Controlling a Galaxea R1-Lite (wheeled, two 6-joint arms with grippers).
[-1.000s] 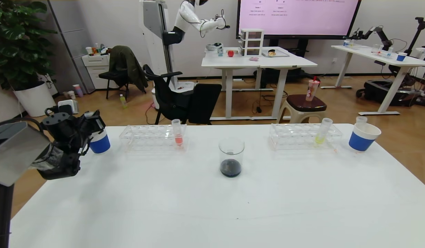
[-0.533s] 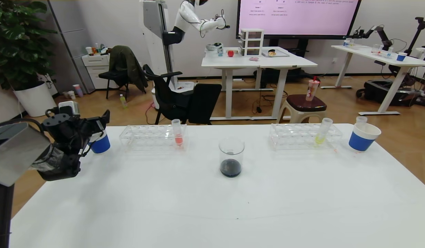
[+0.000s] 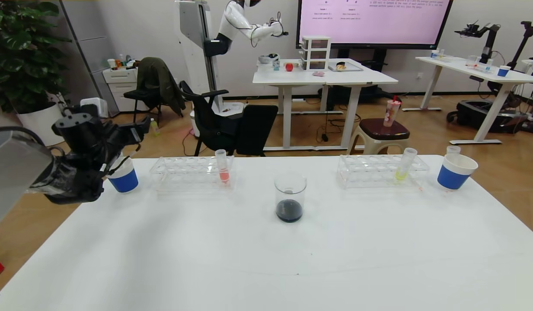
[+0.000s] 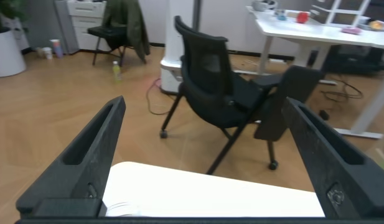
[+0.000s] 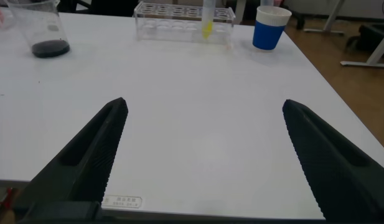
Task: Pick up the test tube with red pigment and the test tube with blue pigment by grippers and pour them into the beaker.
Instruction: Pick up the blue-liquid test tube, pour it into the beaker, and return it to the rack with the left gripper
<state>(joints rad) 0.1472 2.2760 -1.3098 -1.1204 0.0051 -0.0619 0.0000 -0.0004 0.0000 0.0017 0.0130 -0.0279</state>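
Observation:
The beaker (image 3: pixel 290 196) stands mid-table with dark liquid at its bottom; it also shows in the right wrist view (image 5: pixel 43 28). No tube with deep-red or bright blue liquid is in view. My left gripper (image 3: pixel 134 138) is open and empty, raised above the left paper cup (image 3: pixel 123 178) at the table's far left; in the left wrist view (image 4: pixel 204 101) it looks past the table edge at the floor. My right gripper (image 5: pixel 204 104) is open and empty, low over the near right of the table, out of the head view.
The left rack (image 3: pixel 184 172) holds a salmon-orange tube (image 3: pixel 223 168). The right rack (image 3: pixel 370 170) holds a yellow tube (image 3: pixel 403 166). A clear tube rim (image 3: pixel 453 150) sticks out behind the right paper cup (image 3: pixel 455 172). A black chair (image 3: pixel 231 125) stands beyond the table.
My left gripper has lifted from the left paper cup and tilted up and away, and its wrist has risen. Nothing on the table has moved.

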